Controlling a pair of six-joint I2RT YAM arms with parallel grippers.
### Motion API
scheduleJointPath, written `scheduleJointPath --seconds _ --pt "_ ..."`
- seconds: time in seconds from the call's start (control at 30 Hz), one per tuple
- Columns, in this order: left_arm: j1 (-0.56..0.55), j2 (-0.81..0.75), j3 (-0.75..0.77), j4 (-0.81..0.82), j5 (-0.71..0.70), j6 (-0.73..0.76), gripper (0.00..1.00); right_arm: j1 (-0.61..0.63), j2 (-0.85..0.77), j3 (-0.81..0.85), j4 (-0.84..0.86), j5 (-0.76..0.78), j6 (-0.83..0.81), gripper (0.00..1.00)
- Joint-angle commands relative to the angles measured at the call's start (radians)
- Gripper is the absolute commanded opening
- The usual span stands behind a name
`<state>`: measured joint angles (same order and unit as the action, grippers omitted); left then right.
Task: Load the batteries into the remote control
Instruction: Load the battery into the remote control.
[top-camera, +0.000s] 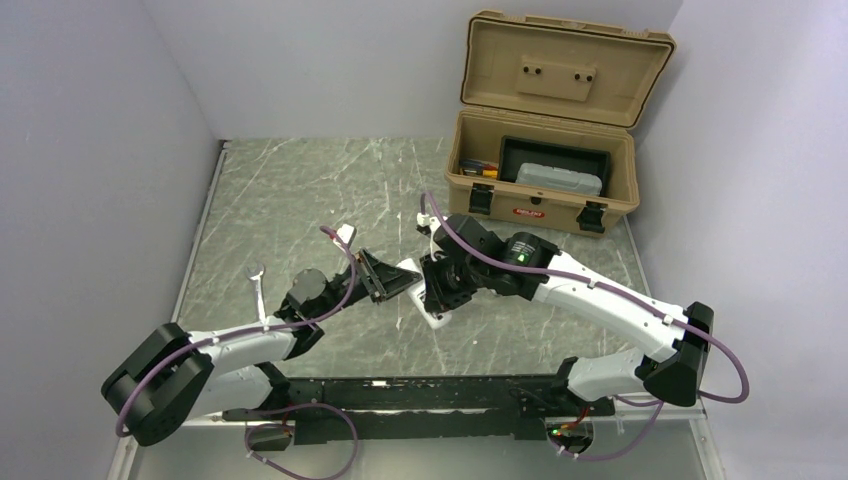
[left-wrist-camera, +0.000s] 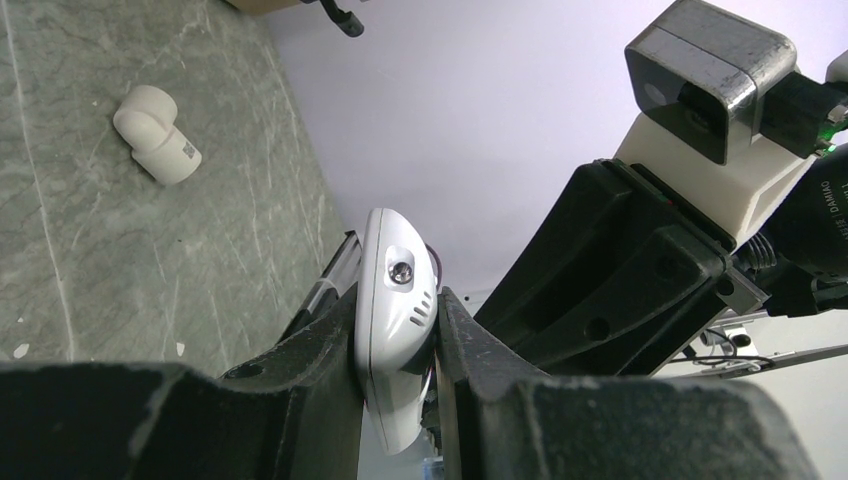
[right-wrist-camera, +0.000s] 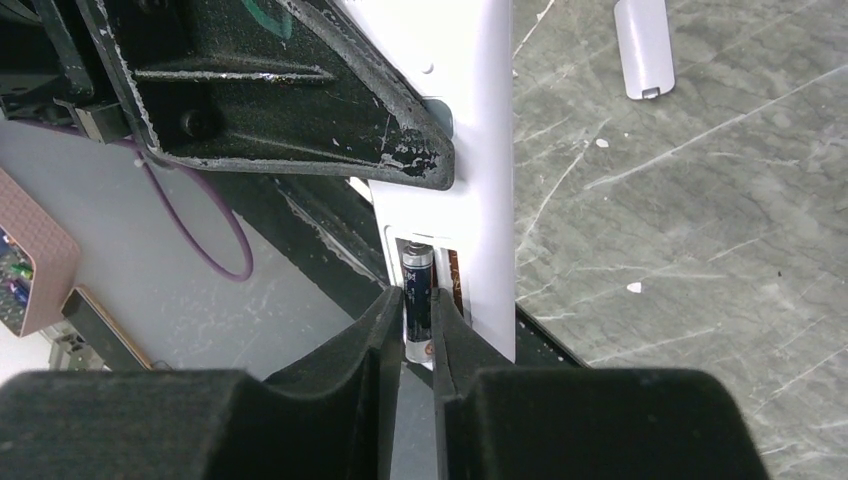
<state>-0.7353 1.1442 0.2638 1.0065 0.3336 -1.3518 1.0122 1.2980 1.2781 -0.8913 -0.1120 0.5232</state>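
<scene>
Pinching: the right pincer (right-wrist-camera: 417, 305) is clenching a dark battery (right-wrist-camera: 415, 272) between its fingertips, at lower centre of the right wrist view.
Receiving bay: the battery is sitting at the open bay of the remote control (right-wrist-camera: 480, 150), partly inside; whether it is seating fully I cannot tell.
Bracing: the left pincer (left-wrist-camera: 398, 320) is clamping the remote by its front and back faces, at centre of the overhead view.
Second battery: a brownish strip is showing beside the first one; whether it is a cell I cannot tell.
Risk: pressing the battery home is likely to be pivoting the remote in the left pincer's narrow grip, and a tilted cell could be jamming or springing out across the desk (top-camera: 300, 200).
Loose parts: the battery cover (right-wrist-camera: 645, 45) is lying flat at upper right of the right wrist view; a stubby white plastic piece (left-wrist-camera: 155, 135) is lying at upper left of the left wrist view.
Surface: the desk is showing smooth grey-green stone patterning with pale veins, so a dropped cell would probably be rolling.
Room: plain pale walls are enclosing the sides; an open tan case (top-camera: 545, 130) is standing at upper right of the overhead view.
</scene>
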Motion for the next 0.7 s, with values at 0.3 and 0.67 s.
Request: scheduleJointPath --seconds 0.3,0.67 --pt "-0.007 0.019 0.008 0.163 0.025 -0.043 0.00 0.003 -0.013 0.045 -0.012 0.051 -0.002 0.24" --pt "-0.007 0.025 0.018 0.156 0.041 -0.043 0.00 0.003 -0.027 0.075 -0.024 0.088 -0.008 0.28"
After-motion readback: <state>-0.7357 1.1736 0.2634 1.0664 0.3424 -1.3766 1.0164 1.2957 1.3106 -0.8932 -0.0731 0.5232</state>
